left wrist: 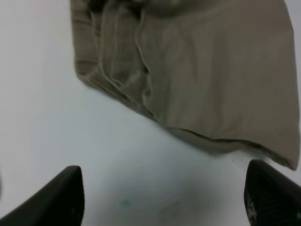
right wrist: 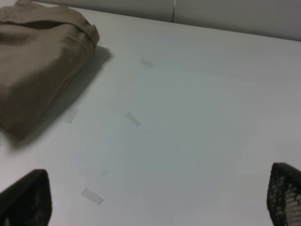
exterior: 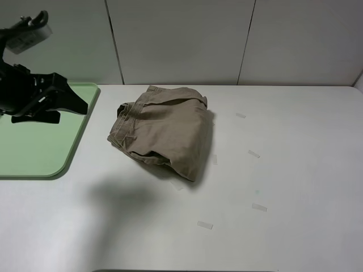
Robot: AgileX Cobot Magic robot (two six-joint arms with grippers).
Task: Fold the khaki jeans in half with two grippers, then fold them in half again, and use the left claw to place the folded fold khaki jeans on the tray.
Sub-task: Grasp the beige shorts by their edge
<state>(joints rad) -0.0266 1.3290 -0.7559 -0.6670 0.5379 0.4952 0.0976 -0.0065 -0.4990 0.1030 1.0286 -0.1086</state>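
Left claw (left wrist: 162,200) empty, jaws apart, up over the tray (exterior: 34,153) at the table's (exterior: 295,187) left edge. Khaki jeans (exterior: 164,131) sit as a folded bundle mid-table toward the far edge, off the tray, to the claw's right, long axis roughly far-to-near. Left arm looks nearer. Right gripper (right wrist: 160,202) wide apart, empty, over bare table right of the bundle.

The khaki jeans (exterior: 164,133) are matt, creased woven cloth; the tray (exterior: 34,147) looks smooth pale-green plastic; the table (exterior: 283,187) is smooth, faintly glossy white.
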